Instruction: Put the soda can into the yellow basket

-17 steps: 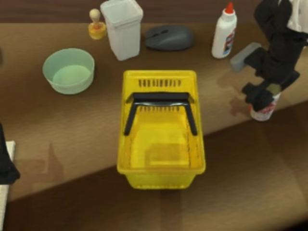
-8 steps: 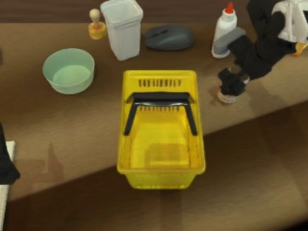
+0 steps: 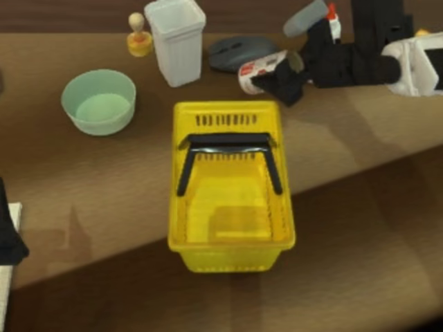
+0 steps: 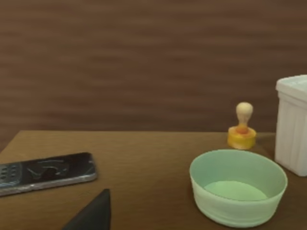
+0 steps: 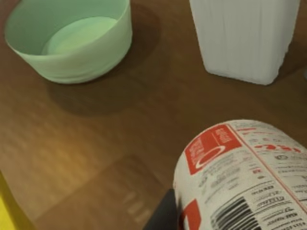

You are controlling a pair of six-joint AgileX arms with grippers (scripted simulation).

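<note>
From above, the right gripper (image 3: 282, 81) reaches in from the right with its black fingers clamped on the can (image 3: 261, 71), which lies tilted sideways in the air, poking out past the fingertips toward the mouse (image 3: 235, 52) and just beyond the basket's (image 3: 228, 252) far rim; the arm hides most of the glue bottle (image 3: 333, 19). The left wrist view shows only a dark finger tip at the frame edge, its state impossible to tell, beyond it a bowl (image 4: 238, 192), phone (image 4: 45, 172), stamp (image 4: 242, 128) and cut-off cup (image 4: 292, 124). The right wrist view shows the can (image 5: 244, 177) close up, white with red label and barcode, partly cropped, bowl and cup beyond.
</note>
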